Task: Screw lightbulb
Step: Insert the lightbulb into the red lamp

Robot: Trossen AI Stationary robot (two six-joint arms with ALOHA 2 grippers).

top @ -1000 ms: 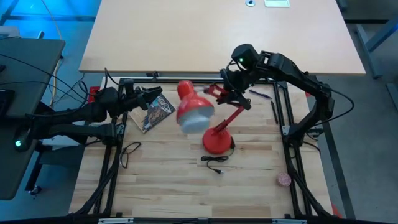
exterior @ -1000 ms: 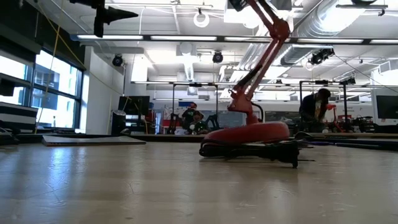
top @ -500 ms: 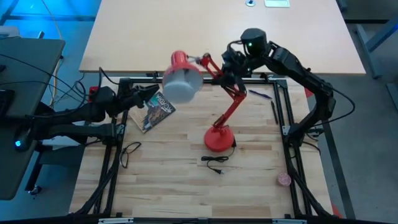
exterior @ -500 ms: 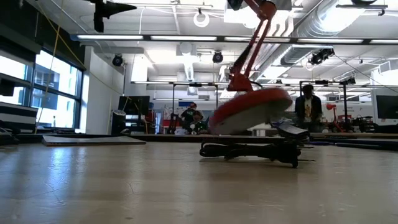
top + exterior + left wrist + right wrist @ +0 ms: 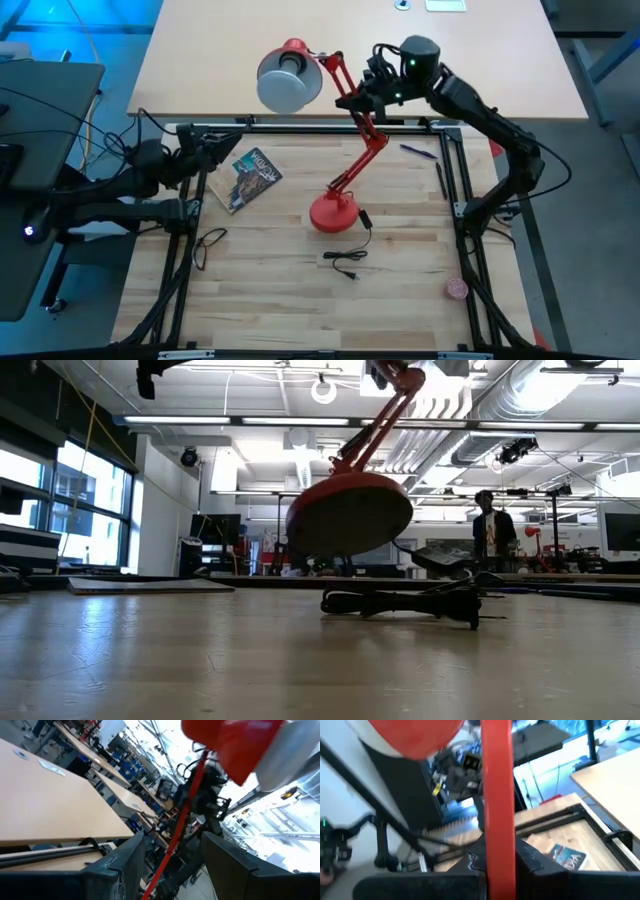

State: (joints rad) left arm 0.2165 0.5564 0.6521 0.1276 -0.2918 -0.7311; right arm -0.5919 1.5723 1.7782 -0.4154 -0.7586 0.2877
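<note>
My right gripper (image 5: 372, 88) is clamped on the red lamp arm (image 5: 497, 795), base (image 5: 348, 512) tipped off the table (image 5: 260, 290); I should swing it slowly; my left gripper (image 5: 170, 865), parted and empty, waits at the left rail; beyond it the shade (image 5: 287, 80) faces out; I can see the lightbulb in the shade.

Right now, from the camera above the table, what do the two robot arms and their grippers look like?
Both arms are black and built from jointed tube-like segments. The right arm has a rounded joint housing with a small green light near its wrist, and black cables loop along it. The left arm also carries loose black cables and shows a small whitish-violet light at its base. Each gripper, left and right, has two dark flat fingers.
</note>
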